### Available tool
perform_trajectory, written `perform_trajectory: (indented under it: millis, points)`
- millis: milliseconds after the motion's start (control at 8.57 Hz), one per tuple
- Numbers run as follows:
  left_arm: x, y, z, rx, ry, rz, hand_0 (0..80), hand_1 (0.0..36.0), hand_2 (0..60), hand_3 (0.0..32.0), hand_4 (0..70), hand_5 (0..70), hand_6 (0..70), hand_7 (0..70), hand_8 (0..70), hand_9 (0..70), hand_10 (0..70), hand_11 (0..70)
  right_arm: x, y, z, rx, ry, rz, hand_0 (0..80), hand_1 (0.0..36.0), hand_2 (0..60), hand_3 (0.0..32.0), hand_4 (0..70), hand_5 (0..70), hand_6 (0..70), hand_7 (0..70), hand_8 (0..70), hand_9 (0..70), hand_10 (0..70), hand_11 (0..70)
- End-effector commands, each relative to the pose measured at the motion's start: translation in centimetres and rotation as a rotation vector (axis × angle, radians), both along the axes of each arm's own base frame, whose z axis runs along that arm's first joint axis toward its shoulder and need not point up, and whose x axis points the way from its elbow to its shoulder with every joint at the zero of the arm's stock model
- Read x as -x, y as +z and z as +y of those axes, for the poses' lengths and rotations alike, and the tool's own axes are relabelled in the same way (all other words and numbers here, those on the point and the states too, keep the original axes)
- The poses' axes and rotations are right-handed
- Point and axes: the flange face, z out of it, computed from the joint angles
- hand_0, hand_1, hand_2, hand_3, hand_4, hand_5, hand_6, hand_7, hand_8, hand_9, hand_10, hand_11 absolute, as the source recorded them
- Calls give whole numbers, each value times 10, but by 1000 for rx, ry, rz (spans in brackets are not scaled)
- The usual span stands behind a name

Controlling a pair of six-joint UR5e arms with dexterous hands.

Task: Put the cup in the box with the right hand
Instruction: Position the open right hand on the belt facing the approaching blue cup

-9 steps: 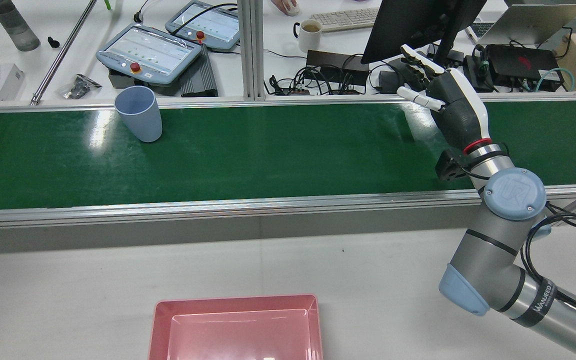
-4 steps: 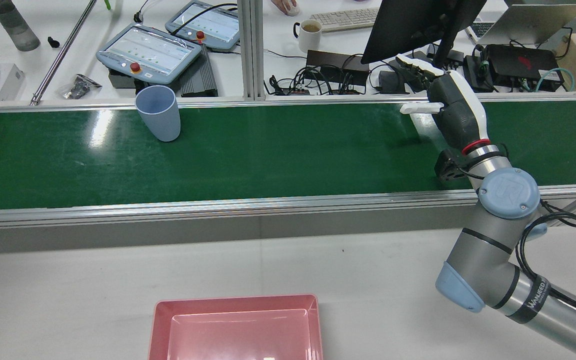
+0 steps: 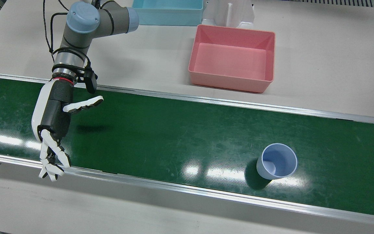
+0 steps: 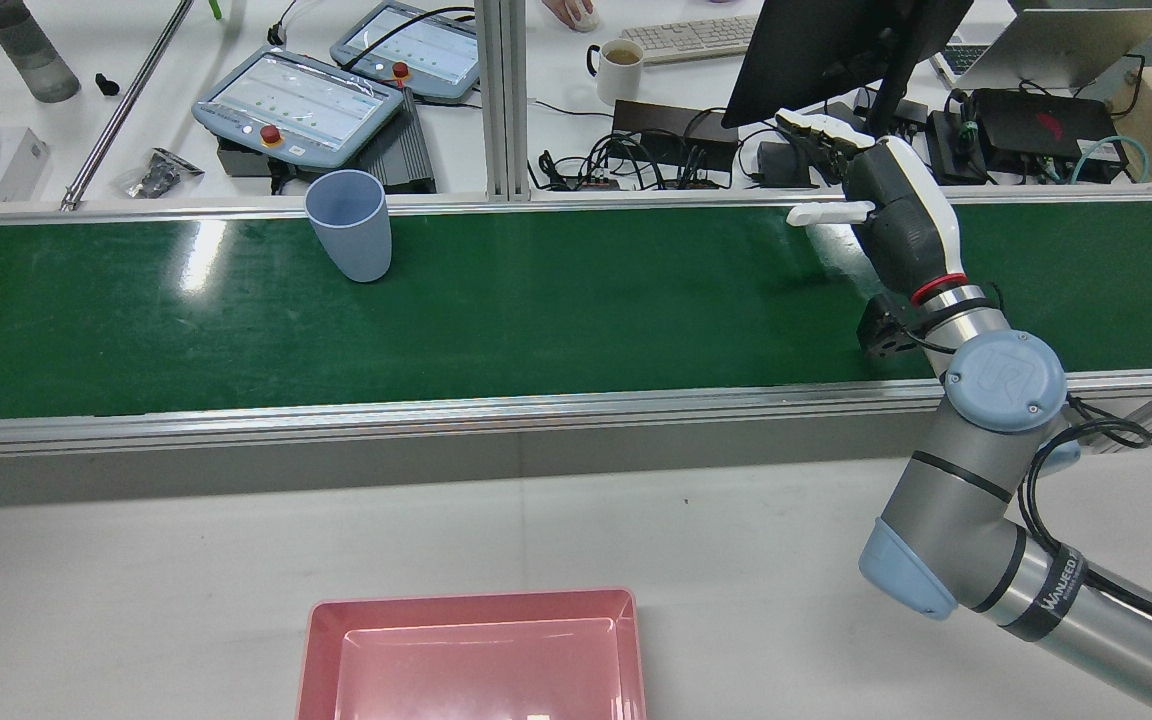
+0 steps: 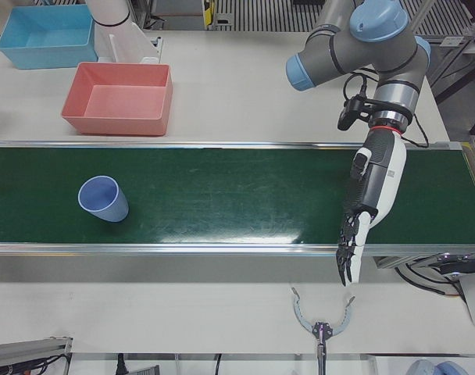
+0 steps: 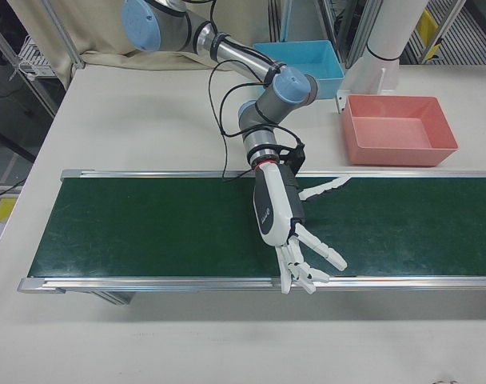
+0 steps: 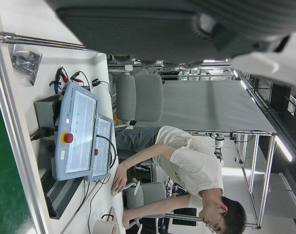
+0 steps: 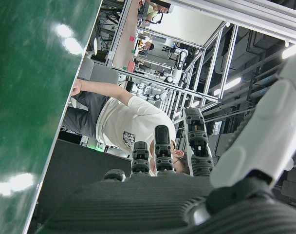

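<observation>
Seen from behind the robot, going left to right: a pale blue cup (image 4: 349,225) stands upright and empty on a long green belt (image 4: 556,310), near the belt's far edge and towards its left end. It looks like thin, stiff plastic, so probably light, smooth-walled and easy to tip or knock over. It tapers towards its base, so a grip wrapped around the upper wall, just under the rim, would likely hold best.

In the middle foreground, on the pale table (image 4: 186,580) in front of the belt, sits an empty pink box (image 4: 476,655).

At the right, the right hand (image 4: 881,200) hangs above the belt's far edge, well apart from the cup. Its fingers are spread and it holds nothing. The left hand is open and empty.

The belt is glossy and scuffed, with metal rails along both long sides. Beyond it is a cluttered desk with control tablets (image 4: 301,100), cables and a mug (image 4: 621,68).
</observation>
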Motion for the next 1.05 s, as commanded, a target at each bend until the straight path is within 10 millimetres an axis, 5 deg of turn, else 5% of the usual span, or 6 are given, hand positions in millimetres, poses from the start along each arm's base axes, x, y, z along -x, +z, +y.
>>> perform_trajectory:
  millis: [0,933]
  points:
    - [0,0,0,0,0,0,0,0,0,0,0,0,0,0,0,0,0,0,3,-1,-1,0,-4,2,460,0,0,2,160,18,69,356,73,172,0,0]
    - [0,0,0,0,0,0,0,0,0,0,0,0,0,0,0,0,0,0,22,6,1,14,-29,16,460,0,0,0,170,18,73,375,78,178,0,0]
